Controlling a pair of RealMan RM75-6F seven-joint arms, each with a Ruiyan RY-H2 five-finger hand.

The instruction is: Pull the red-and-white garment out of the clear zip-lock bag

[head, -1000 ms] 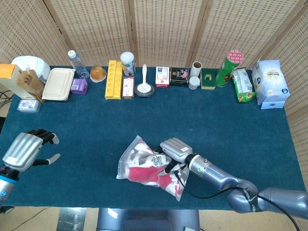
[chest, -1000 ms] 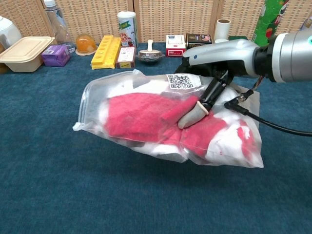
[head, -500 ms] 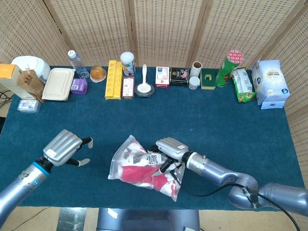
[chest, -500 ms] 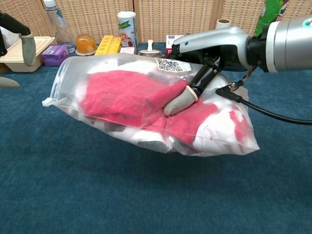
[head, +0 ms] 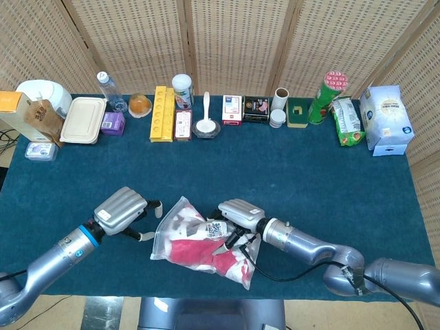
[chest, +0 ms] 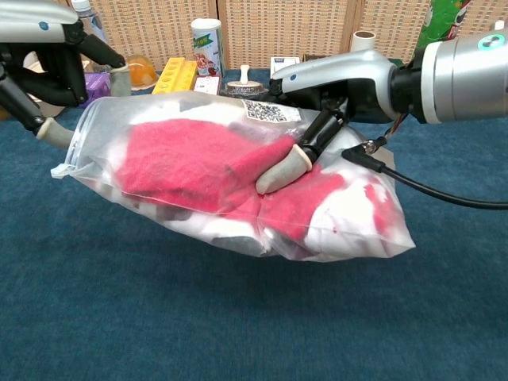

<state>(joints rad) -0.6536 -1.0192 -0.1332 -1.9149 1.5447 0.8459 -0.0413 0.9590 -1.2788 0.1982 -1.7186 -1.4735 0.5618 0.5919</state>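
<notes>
The clear zip-lock bag (head: 180, 237) (chest: 333, 238) is lifted slightly off the blue table near its front edge, with the red-and-white garment (head: 187, 251) (chest: 190, 163) bunched inside. My right hand (head: 237, 213) (chest: 337, 79) grips the bag's right half, fingers over the top by the QR label and the thumb pressing into its front. My left hand (head: 124, 209) (chest: 48, 71) is at the bag's left zip end with its fingers spread close to that edge. I cannot tell whether they touch the plastic.
Along the table's back edge stand a lunch box (head: 83, 119), a water bottle (head: 106, 87), a yellow tray (head: 162, 113), small boxes, a green canister (head: 326, 93) and a white package (head: 386, 119). Blue cloth (head: 309, 172) lies between that row and the bag.
My left hand has swept in from the far left to the bag's zip end. My right hand has carried the bag a little to the left.
</notes>
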